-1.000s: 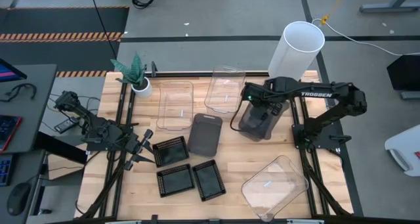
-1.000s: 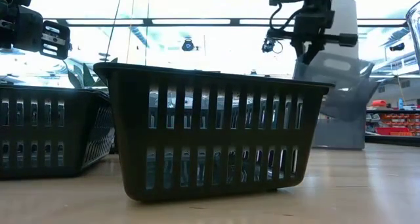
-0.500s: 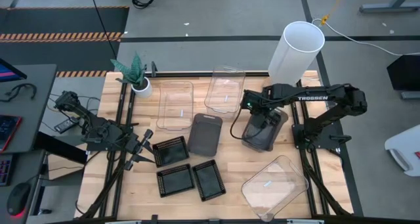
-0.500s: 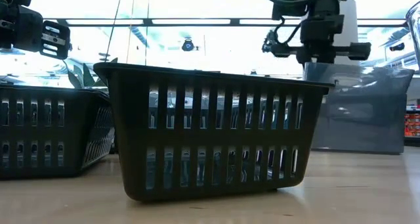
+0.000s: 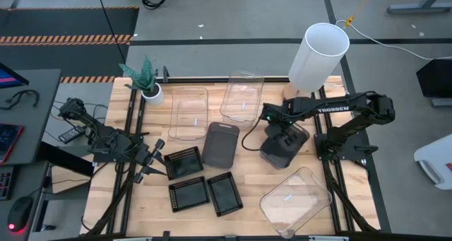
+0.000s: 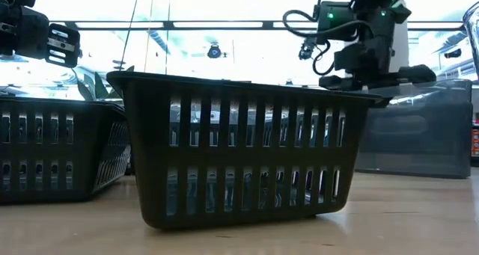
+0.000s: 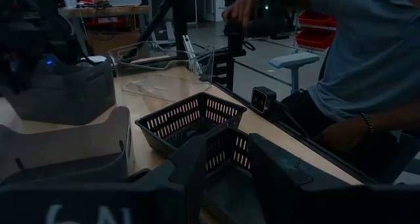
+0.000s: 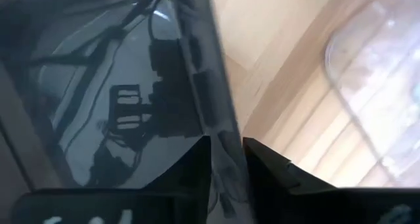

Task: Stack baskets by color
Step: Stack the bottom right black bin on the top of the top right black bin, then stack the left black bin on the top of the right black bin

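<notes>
Right gripper [image 5: 281, 130] over smoky grey basket [image 5: 284, 143], right-centre of counter [image 5: 247, 198]; fingers narrowly apart astride basket wall, grip or release unclear. Bare wood around basket. Left gripper [image 5: 157, 160] parked at left edge beside black trays, fingers part open, holding nothing. Since a second ago: grey basket lowered from tilt to flat on counter. Count seen: three clear baskets, two grey spots, three black trays [image 5: 183, 163].

We swung the right gripper [image 5: 282, 137] nearer and set the tilted grey bin [image 5: 281, 146] flat on the table, fingers now loosening.
</notes>
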Controlling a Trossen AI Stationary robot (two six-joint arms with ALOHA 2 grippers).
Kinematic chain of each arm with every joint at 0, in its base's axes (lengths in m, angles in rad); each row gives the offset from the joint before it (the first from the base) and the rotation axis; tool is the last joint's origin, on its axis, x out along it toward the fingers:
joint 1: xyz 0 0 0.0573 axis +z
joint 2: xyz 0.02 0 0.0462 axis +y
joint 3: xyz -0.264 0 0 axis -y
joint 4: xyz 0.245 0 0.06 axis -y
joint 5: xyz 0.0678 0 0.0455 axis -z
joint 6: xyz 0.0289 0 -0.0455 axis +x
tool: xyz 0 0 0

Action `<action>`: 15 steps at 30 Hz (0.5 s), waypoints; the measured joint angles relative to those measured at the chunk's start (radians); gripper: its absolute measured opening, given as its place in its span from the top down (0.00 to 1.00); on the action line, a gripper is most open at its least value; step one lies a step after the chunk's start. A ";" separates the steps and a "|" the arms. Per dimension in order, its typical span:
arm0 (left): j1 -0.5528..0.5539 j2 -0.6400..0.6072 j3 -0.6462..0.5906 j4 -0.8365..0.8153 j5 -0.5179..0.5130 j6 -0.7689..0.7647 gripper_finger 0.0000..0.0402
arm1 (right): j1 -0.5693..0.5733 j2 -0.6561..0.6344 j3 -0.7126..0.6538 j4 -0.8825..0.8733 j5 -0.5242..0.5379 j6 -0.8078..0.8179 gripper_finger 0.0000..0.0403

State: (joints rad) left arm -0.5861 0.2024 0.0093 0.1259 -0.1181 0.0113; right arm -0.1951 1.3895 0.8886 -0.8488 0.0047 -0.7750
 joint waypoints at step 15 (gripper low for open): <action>0.000 0.000 0.000 0.000 0.000 0.000 0.70 | 0.045 -0.002 0.186 -0.040 0.001 0.498 0.63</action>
State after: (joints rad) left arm -0.5863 0.2024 0.0093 0.1261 -0.1184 0.0113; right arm -0.1504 1.3880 1.0746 -0.8883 0.0055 -0.2775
